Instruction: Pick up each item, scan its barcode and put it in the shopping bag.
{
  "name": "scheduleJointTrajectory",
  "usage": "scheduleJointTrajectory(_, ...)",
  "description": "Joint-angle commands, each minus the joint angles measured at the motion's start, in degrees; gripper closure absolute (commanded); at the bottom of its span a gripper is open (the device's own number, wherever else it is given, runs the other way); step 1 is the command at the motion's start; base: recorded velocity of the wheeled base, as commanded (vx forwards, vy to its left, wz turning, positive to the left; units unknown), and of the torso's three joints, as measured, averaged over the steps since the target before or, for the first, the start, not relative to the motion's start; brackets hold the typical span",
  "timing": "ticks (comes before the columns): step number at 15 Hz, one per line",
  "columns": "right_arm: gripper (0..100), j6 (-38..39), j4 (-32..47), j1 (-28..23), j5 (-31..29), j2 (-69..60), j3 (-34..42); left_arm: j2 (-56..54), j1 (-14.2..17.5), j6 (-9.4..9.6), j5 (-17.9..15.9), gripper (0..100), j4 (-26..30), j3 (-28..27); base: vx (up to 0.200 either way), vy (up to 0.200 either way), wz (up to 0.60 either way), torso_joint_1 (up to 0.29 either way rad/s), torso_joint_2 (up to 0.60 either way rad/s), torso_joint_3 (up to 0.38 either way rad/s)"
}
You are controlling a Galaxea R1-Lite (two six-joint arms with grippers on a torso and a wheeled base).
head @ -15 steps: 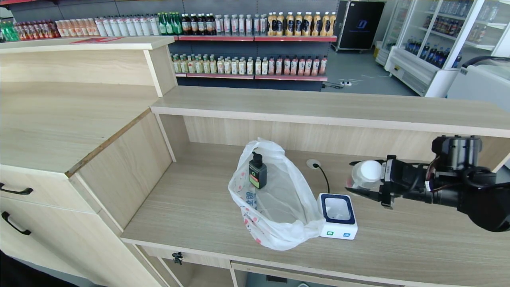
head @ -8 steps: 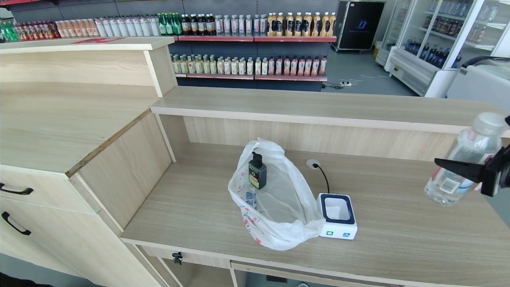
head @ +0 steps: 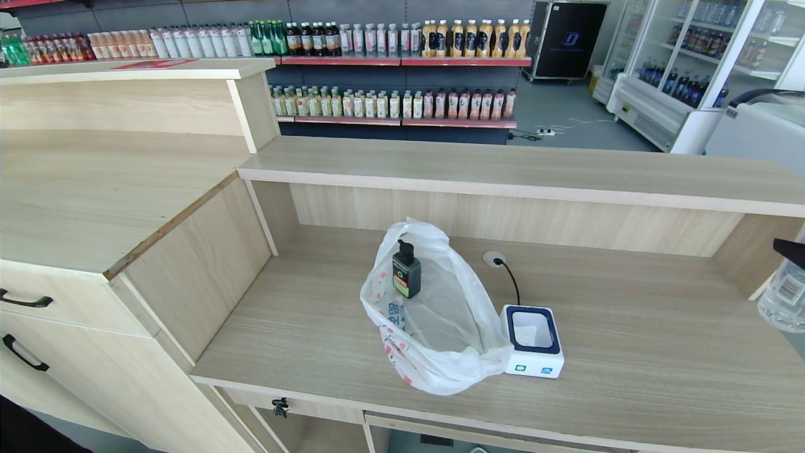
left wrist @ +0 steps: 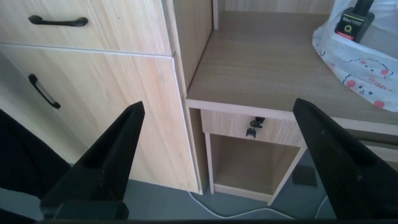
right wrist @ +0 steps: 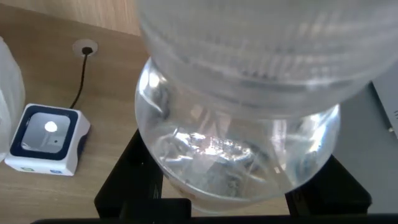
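A white plastic shopping bag (head: 434,327) lies open on the wooden counter (head: 629,352), with a black pump bottle (head: 407,272) standing in it. Just right of the bag sits the white barcode scanner (head: 532,341). A clear water bottle (head: 783,296) hangs at the counter's far right end, and one black finger (head: 793,250) crosses above it. My right gripper (right wrist: 233,205) is shut on this water bottle (right wrist: 242,124), with the scanner (right wrist: 46,137) well off to its side. My left gripper (left wrist: 214,162) is open and holds nothing, low beside the counter's front left corner, away from the bag (left wrist: 360,50).
A black cable (head: 512,280) runs from the scanner to a hole in the counter. A raised ledge (head: 516,170) borders the counter's back, and a taller cabinet with drawers (left wrist: 59,22) stands on the left. Under the counter is an open compartment (left wrist: 249,162).
My right arm has carried the water bottle from beside the scanner out to the right, so that it now shows only at the head view's right edge. Bag, pump bottle and scanner stayed put.
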Motion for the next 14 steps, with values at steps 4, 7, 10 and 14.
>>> scheduleJointTrajectory(4, 100, 1.5, -0.1, 8.4, -3.5, -3.5, 1.0, 0.0, 0.0, 0.00, 0.0, 0, 0.0, 0.0, 0.000, 0.000, 0.15, 0.001, 0.00, 0.001)
scheduleJointTrajectory(7, 100, 1.9, 1.4, 16.0, -3.9, -6.0, 1.0, 0.0, 0.0, 0.00, 0.0, 0, 0.0, 0.0, 0.000, 0.000, 0.60, -0.001, 0.01, 0.005)
scheduleJointTrajectory(10, 100, 5.0, 1.7, 22.1, -3.7, -5.3, 2.7, 0.0, 0.0, 0.00, 0.0, 0, 0.0, 0.0, 0.000, 0.000, 0.40, 0.005, 0.00, 0.003)
scheduleJointTrajectory(14, 100, 5.9, -0.7, 24.2, 1.2, 5.7, 4.6, 0.0, 0.0, 0.00, 0.0, 0, 0.0, 0.0, 0.000, 0.000, 0.00, 0.000, 0.00, 0.000)
